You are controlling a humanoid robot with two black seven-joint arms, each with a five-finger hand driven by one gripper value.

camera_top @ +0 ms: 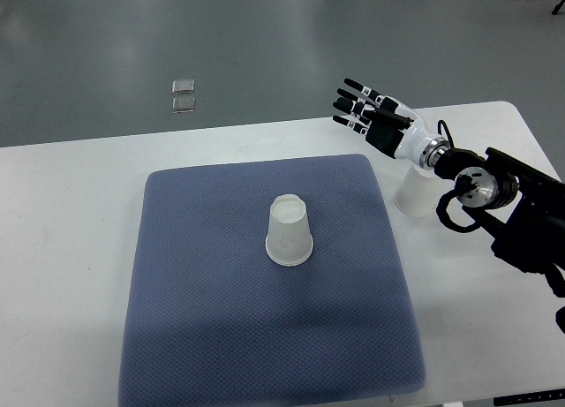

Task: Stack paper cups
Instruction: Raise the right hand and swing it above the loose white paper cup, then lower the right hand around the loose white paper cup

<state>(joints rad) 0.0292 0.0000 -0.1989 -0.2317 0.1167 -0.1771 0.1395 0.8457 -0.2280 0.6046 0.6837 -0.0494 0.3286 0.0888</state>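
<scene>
One paper cup point(290, 233) stands upside down near the middle of the blue mat point(221, 336) on the white bench point(62, 248), its long axis vertical. A second cup point(413, 195) sits off the mat's right edge, partly hidden by the right arm. The right robot hand point(366, 111) hovers released, fingers spread, grasping nothing.

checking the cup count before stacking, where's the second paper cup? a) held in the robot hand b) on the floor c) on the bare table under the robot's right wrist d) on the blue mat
c: the second paper cup stands off the blue mat, on the white table, partly hidden below the right robot hand, which is open and empty.
</scene>
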